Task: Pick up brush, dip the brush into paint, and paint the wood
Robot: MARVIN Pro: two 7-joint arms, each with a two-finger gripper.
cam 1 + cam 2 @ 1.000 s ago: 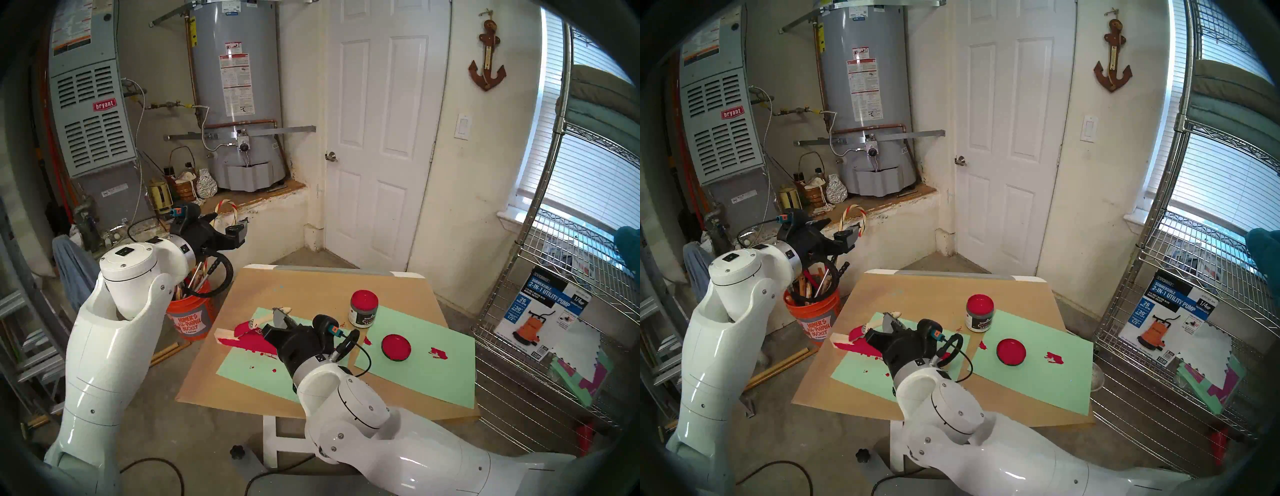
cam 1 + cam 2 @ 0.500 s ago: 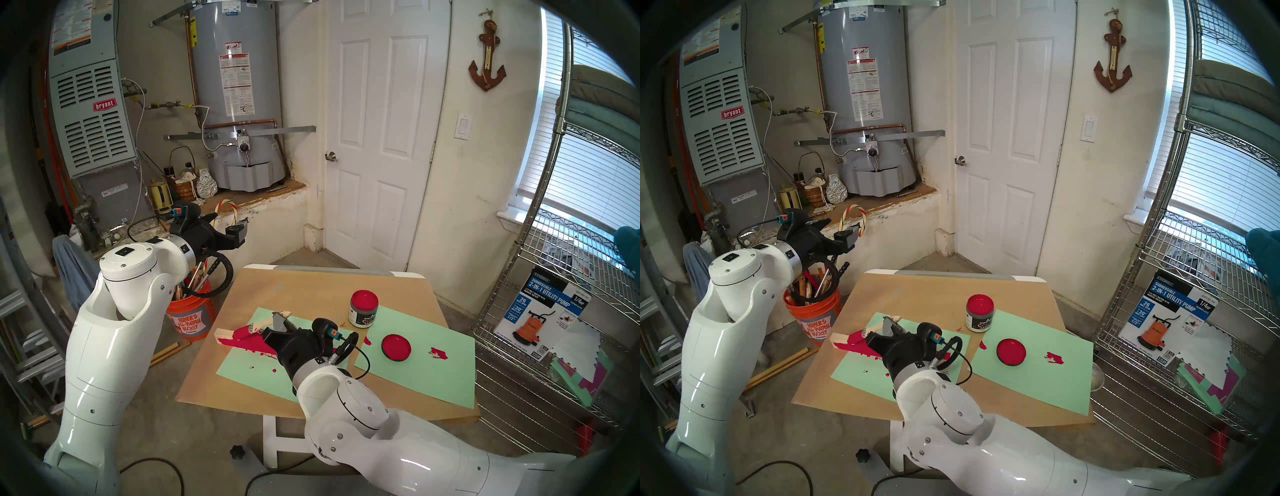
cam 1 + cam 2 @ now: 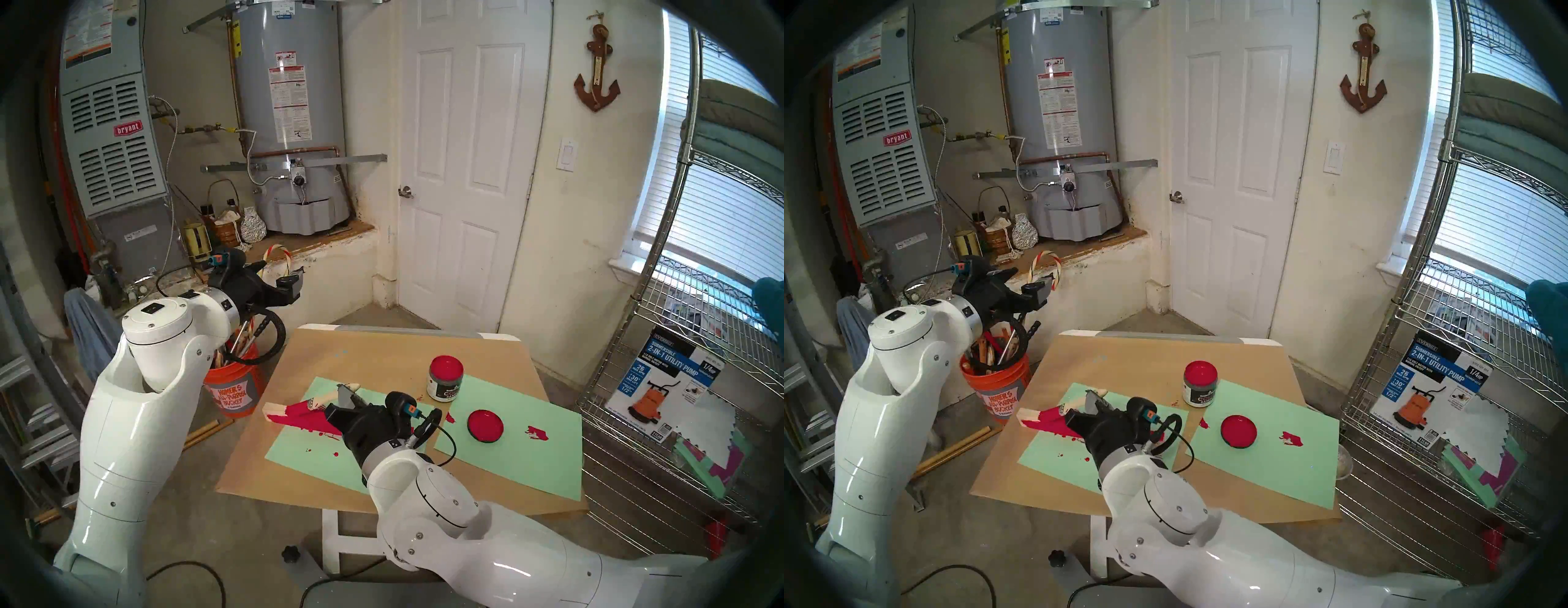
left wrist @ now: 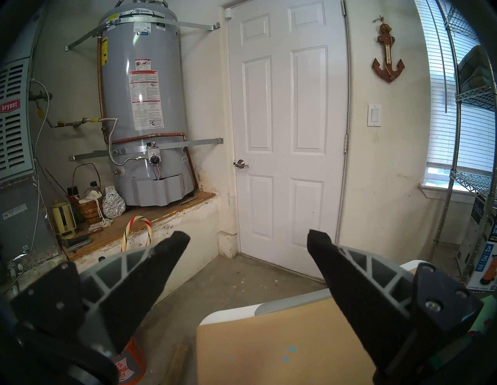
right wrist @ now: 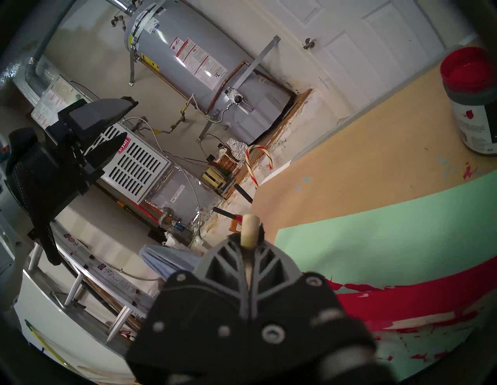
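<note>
Over the last second I see the brush (image 3: 323, 398) come down a little onto the wood (image 3: 297, 414): the red bristles sat slightly higher a moment ago and now rest on the crimson band. I read that as a stroke in progress, with the coat spreading and only the left end of the bar left pale.

The right jaws are clamped tight on the brush's pale handle; in the wrist view its butt end pokes up between them. The bristles lie just beyond the jaws, touching the wood, which rests on the green paper (image 3: 297, 446) at the tabletop (image 3: 382, 352)'s left edge. The paint (image 3: 444, 365) stands open, well apart to the right.

My left gripper (image 4: 248, 239) hangs off the tabletop, jaws wide, holding nothing.
</note>
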